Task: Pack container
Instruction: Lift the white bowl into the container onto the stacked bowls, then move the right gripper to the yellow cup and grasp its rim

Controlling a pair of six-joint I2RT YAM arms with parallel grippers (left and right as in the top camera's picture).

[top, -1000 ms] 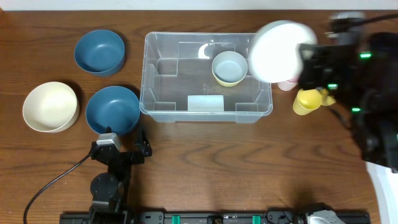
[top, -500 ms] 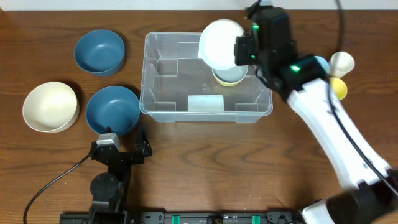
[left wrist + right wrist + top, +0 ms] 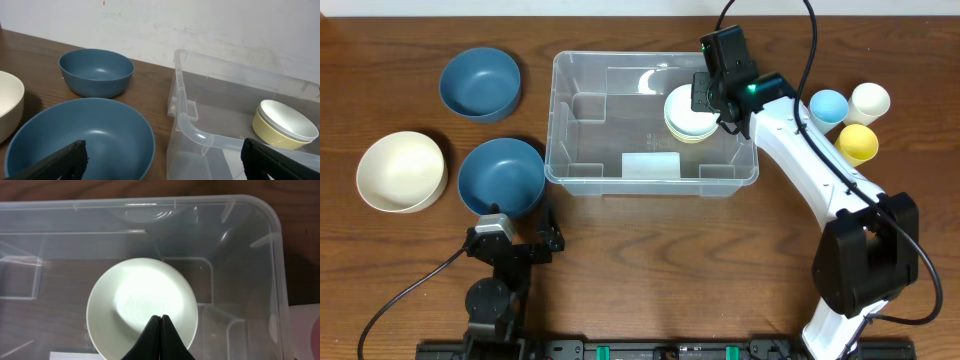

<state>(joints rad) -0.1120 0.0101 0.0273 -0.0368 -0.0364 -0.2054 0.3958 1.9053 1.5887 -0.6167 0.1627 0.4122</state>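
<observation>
Your right gripper point(image 3: 160, 324) has its fingers pressed together over the lower edge of the round white bowl point(image 3: 140, 305). Whether they pinch that rim, I cannot tell. Check that the bowl sits level in the two bowls beneath it, then lift straight up, clear of the wall. Your left gripper point(image 3: 162, 152) is spread wide. The large clear plastic rectangular container point(image 3: 560, 130) sits upper centre of the overhead frame, with rounded corners, a pale label on its lower wall and three stacked bowls in its right half.
</observation>
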